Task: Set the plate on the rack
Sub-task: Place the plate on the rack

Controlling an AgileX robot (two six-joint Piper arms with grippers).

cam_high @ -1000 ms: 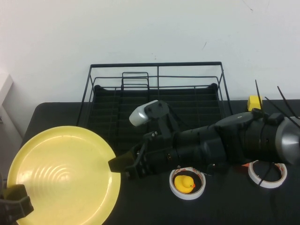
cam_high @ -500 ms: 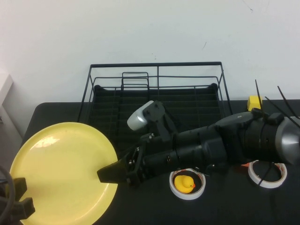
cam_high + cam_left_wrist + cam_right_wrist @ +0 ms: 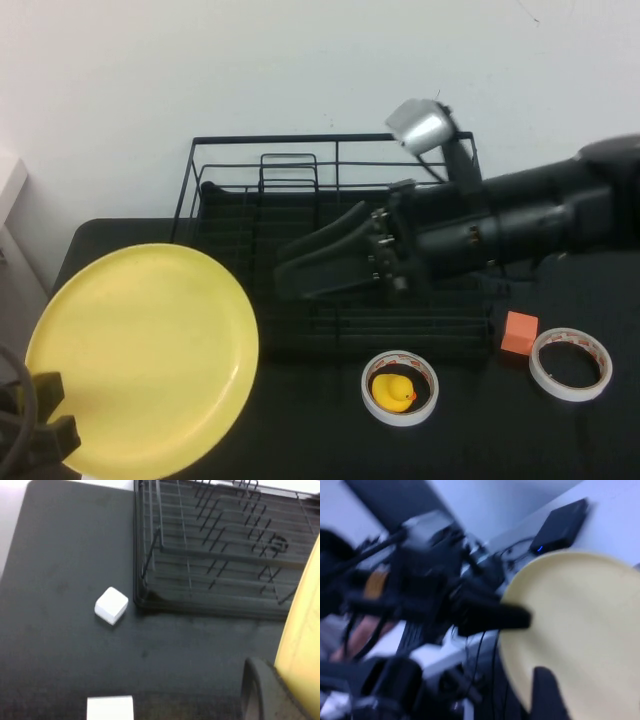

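Observation:
The pale-yellow plate is held tilted above the table's left front, its face turned up and toward the rack. My left gripper is shut on the plate's near-left rim; in the left wrist view one dark finger presses against the plate's edge. The black wire rack stands at the back middle and also shows in the left wrist view. My right gripper hovers open over the rack's front left, fingers pointing at the plate's right edge, a small gap away. The plate fills the right part of the right wrist view.
A white tape roll with a small yellow duck inside lies in front of the rack. An orange cube and a second tape roll lie at the front right. A white cube sits on the black table left of the rack.
My right arm has risen from the table front and swung back over the rack, uncovering the orange cube. The plate has lifted and tilted a little toward the rack.

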